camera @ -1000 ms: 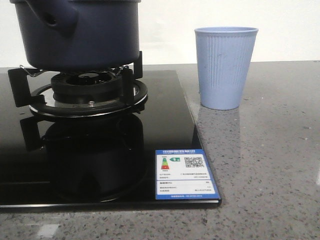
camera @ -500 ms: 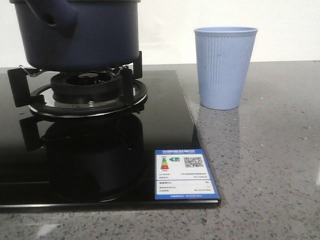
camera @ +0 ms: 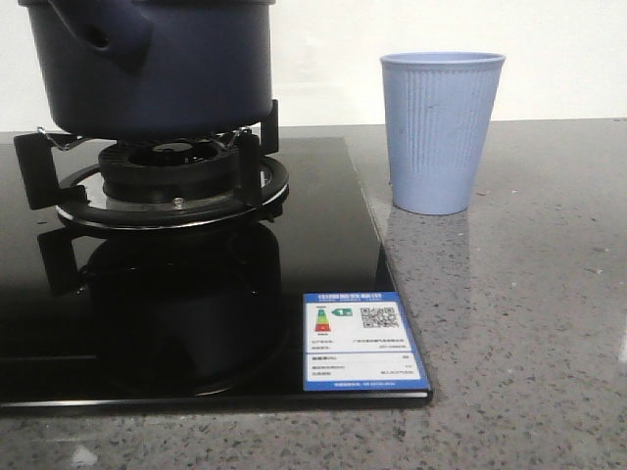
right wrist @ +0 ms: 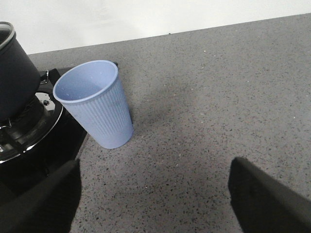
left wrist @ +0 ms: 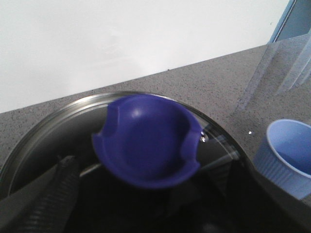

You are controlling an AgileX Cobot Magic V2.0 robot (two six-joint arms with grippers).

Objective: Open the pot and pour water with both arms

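The dark navy pot (camera: 167, 69) sits on the gas burner at the left, its stubby handle (camera: 108, 34) toward me. The front view cuts off its top and shows no gripper. In the left wrist view a glass lid with a steel rim (left wrist: 53, 124) covers the pot, with a blue knob (left wrist: 146, 141) at its middle. My left gripper (left wrist: 155, 204) is open just above the lid, a dark finger (left wrist: 60, 194) on each side of the knob, not closed on it. My right gripper (right wrist: 155, 194) is open and empty over the counter, near the light blue ribbed cup (right wrist: 95, 104).
The burner stand (camera: 167, 186) sits on a glossy black hob (camera: 323, 245) with a label sticker (camera: 361, 341) at its front right corner. The cup (camera: 439, 132) stands upright on the grey speckled counter (camera: 519, 323), right of the hob. A white wall is behind.
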